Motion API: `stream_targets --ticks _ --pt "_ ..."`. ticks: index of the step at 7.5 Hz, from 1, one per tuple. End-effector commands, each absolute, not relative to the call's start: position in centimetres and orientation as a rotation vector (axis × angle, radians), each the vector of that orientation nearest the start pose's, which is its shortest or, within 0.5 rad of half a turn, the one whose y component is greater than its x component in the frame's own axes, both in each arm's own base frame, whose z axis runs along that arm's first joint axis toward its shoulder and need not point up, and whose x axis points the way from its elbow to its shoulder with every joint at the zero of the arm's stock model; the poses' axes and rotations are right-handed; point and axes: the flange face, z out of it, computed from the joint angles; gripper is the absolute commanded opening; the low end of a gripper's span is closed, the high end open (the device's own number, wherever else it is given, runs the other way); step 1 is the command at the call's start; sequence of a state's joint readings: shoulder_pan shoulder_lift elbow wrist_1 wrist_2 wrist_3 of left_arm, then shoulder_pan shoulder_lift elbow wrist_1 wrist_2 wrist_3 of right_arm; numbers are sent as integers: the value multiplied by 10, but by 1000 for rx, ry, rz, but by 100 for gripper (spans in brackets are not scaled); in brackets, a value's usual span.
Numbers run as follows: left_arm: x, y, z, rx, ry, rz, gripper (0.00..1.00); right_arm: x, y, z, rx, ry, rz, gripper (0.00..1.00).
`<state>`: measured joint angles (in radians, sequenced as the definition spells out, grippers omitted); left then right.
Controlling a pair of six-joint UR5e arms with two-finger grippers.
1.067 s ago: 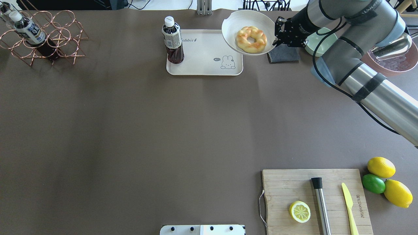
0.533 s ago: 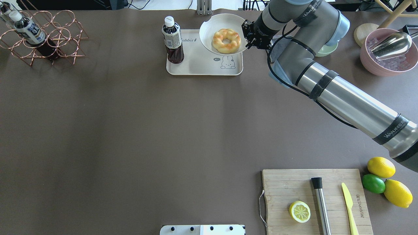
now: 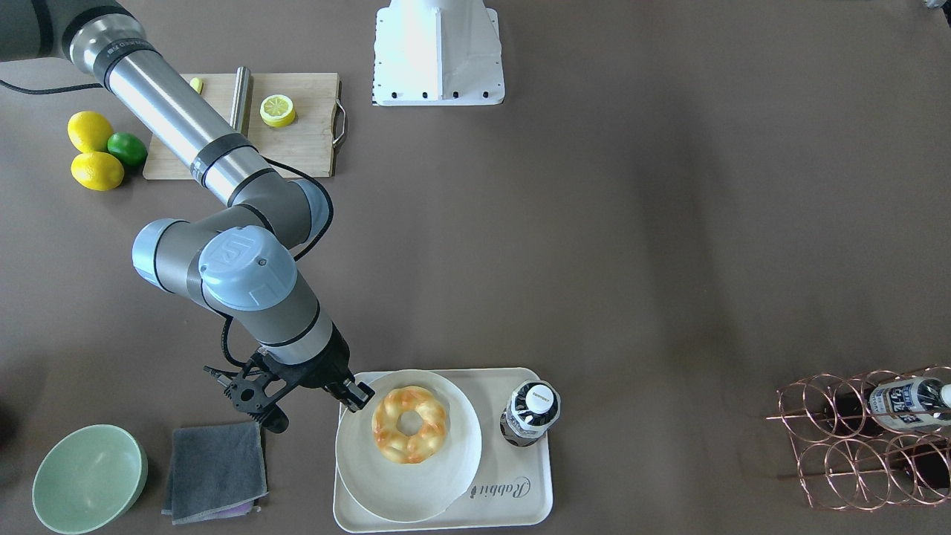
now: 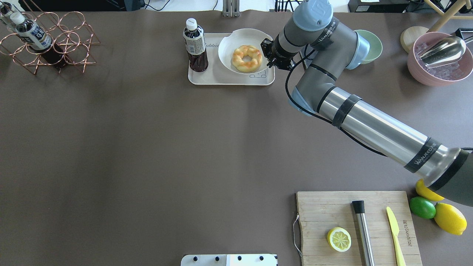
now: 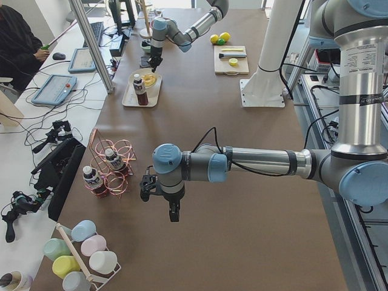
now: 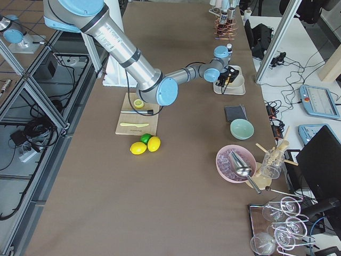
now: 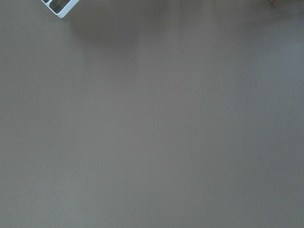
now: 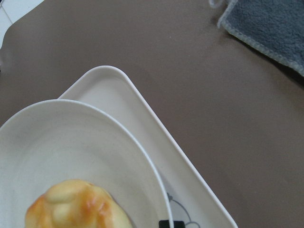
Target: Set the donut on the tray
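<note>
The donut (image 4: 247,58), twisted and golden-yellow, lies on a round off-white plate (image 4: 231,42). My right gripper (image 4: 266,51) is shut on the plate's right rim and holds it over the right part of the cream tray (image 4: 221,78). I cannot tell whether the plate touches the tray. In the front view the donut (image 3: 409,423) sits mid-plate (image 3: 401,490), over the tray (image 3: 513,499), with the gripper (image 3: 355,395) at the rim. The right wrist view shows the donut (image 8: 76,204), plate and tray corner (image 8: 142,118). My left gripper (image 5: 173,212) hangs over bare table; I cannot tell its state.
A dark bottle (image 4: 195,46) stands on the tray's left end. A grey cloth (image 3: 215,468) and green bowl (image 3: 89,479) lie beside the tray. A copper rack (image 4: 48,40), a pink bowl (image 4: 439,59) and a cutting board (image 4: 358,225) with lemons stand further off.
My right arm has carried the plate with the donut leftward, from beside the tray's right edge to over the tray, and lowered it.
</note>
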<state>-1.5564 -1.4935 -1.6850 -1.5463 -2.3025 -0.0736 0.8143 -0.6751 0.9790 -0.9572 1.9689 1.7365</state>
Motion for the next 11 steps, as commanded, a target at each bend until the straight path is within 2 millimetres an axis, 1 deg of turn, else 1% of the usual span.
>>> stream_targets --ticks 1,2,3,4,7,8,9,10,11 --pt "-60 -466 641 -15 732 -49 98 -517 -680 283 -61 -995 733 0" --pt "-60 -469 639 -11 730 -47 98 -517 -680 283 -61 -995 733 0" --pt "-58 -473 640 -13 730 -45 98 -520 -678 284 -36 -988 740 99" --pt "-58 -473 640 -13 730 -45 98 -525 -675 285 -25 -991 736 100" --pt "-58 -472 640 -13 730 -45 98 -522 -676 280 -19 -1002 735 100" --pt "-58 -473 640 -13 730 -45 98 -515 -677 270 -9 -1021 732 100" --pt "-58 -473 640 -13 730 -45 98 -488 -677 238 23 -1087 715 100" --pt "-58 -472 640 -15 730 -45 98 -460 -663 223 28 -1149 672 100" --pt "-58 -469 643 -19 730 -47 98 -413 -653 212 32 -1214 655 100"
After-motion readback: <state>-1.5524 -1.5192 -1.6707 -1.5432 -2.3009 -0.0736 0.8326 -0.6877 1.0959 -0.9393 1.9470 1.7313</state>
